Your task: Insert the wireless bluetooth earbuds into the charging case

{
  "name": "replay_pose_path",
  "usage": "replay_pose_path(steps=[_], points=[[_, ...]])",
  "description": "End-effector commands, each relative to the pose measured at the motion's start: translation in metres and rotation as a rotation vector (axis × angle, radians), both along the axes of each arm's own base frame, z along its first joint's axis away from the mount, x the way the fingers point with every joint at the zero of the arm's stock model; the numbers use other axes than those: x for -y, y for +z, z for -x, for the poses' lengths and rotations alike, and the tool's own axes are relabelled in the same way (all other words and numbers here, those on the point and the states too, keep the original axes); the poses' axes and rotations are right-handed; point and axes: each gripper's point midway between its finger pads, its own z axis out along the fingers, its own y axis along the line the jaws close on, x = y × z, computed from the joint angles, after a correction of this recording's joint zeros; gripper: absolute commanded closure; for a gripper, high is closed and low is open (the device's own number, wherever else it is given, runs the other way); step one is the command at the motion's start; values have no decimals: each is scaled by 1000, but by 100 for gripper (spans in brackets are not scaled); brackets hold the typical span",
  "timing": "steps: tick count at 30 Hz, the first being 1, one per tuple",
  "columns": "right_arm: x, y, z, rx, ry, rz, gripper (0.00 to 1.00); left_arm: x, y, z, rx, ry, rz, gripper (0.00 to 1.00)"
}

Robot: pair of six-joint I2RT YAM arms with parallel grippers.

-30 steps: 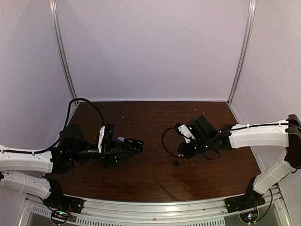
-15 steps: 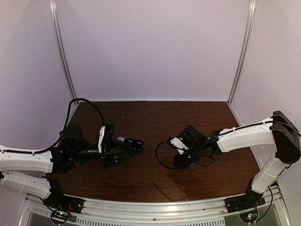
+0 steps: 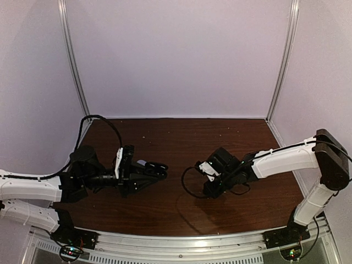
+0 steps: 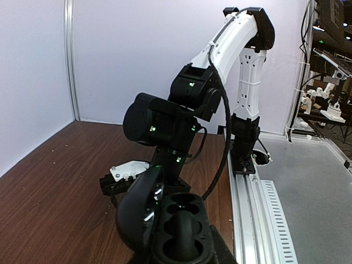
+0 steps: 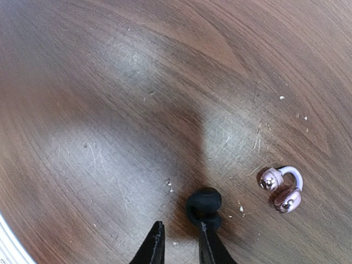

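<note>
Earbuds lie on the brown counter in the right wrist view. They show as two small glossy pale-purple beads side by side, joined by a thin white arc, and I cannot tell whether this is one clip-shaped piece or two. The right tool hangs low over the counter, its two fingers apart by a narrow gap with nothing between them. Just at the tip of one finger sits a small dark rounded piece, which looks like an earbud too. The pale-purple beads are near it but outside the gap, so I judge the tool is not going for them. The charging case is at the left side, well apart from the earbuds, and the left tool is clamped on it. Its lid stands open to one side and the wells face the wrist camera and appear unfilled. I think it is held so in order that the other arm can bring the earbuds in from above. The right tool probably needs a small shift toward the dark earbud before closing. It is tiny and smooth, so it may slip away.
</note>
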Motion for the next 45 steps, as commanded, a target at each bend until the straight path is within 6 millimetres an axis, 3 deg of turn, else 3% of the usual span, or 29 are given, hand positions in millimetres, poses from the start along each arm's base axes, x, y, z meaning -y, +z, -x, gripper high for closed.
replay_pose_path(steps=[1,18,45], points=[[-4,-2,-4,13,5,3,77,-2,8,-3,19,15,29,100],[11,-14,-12,54,-26,84,73,-1,9,-3,19,12,31,100],[26,-17,-25,107,-50,186,88,-1,9,-3,24,11,29,100]])
